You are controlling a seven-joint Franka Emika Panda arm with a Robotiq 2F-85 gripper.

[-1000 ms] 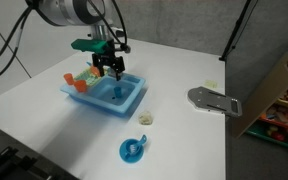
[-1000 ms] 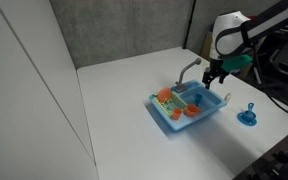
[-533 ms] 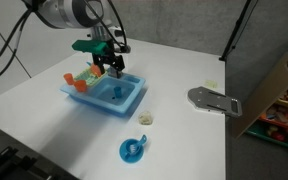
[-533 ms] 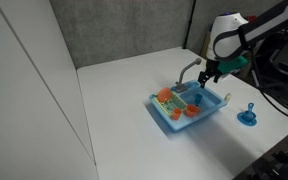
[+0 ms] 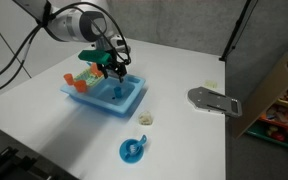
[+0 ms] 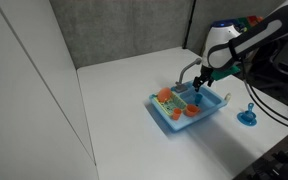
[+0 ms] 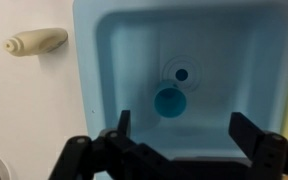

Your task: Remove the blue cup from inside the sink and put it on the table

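Blue cup point(image 7: 170, 101) sits under the spread claw point(image 7: 181, 126).

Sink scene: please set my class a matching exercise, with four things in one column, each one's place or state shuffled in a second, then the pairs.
1. blue cup
2. gripper
3. round blue knobbed item
4. cream object

A. open, above the sink
B. on the table, well clear of the sink
C. inside the sink, by the drain
D. on the table, close beside the sink

Pairs: 1-C, 2-A, 3-B, 4-D
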